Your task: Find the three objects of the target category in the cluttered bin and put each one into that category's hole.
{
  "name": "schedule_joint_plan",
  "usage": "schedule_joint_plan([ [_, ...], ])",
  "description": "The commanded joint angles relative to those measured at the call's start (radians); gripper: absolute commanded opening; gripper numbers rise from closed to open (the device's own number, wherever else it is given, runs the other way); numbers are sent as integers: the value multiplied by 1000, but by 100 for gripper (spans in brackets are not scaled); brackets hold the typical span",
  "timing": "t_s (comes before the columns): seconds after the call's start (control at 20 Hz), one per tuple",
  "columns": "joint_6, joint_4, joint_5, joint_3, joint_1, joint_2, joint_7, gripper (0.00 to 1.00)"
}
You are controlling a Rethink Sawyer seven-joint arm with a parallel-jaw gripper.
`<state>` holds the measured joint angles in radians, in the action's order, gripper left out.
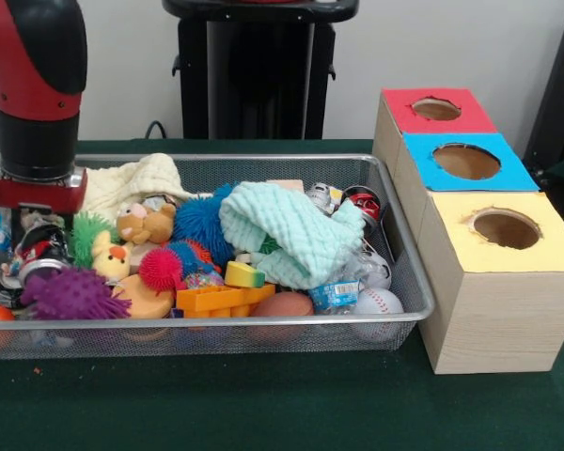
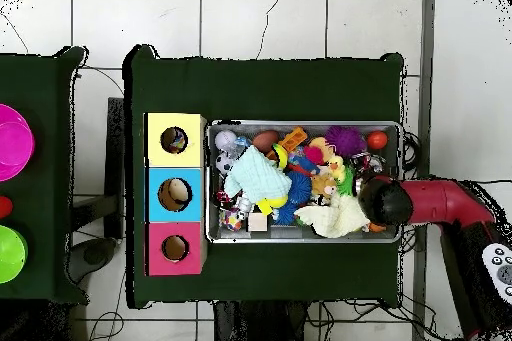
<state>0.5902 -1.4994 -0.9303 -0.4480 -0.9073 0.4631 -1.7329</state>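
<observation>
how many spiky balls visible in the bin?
4. Purple spiky ball at the front end below the arm, green behind it, pink mid-bin, blue beside the mint cloth. Clutter may hide more.

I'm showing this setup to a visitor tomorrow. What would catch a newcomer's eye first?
Probably the wire bin, heaped with bright toys, with a mint green cloth draped over the middle of the pile. Beside it stands a row of wooden boxes topped red, blue and yellow, each with a round hole. The red and black arm hangs over the bin's other end.
</observation>
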Motion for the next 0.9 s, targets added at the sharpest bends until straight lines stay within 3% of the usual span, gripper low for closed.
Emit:
schedule_joint_plan([
  [0.05,167,-51,101,-4,33,-38,100,100],
  [0.35,207,-2,26,50,96,-20,166,100],
  [0.4,213,7,19,57,104,-21,168,0],
  [0.65,247,28,38,58,116,4,208,0],
  [0.75,323,2,102,41,115,69,234,0],
  [0.9,545,-2,209,21,143,166,279,0],
])
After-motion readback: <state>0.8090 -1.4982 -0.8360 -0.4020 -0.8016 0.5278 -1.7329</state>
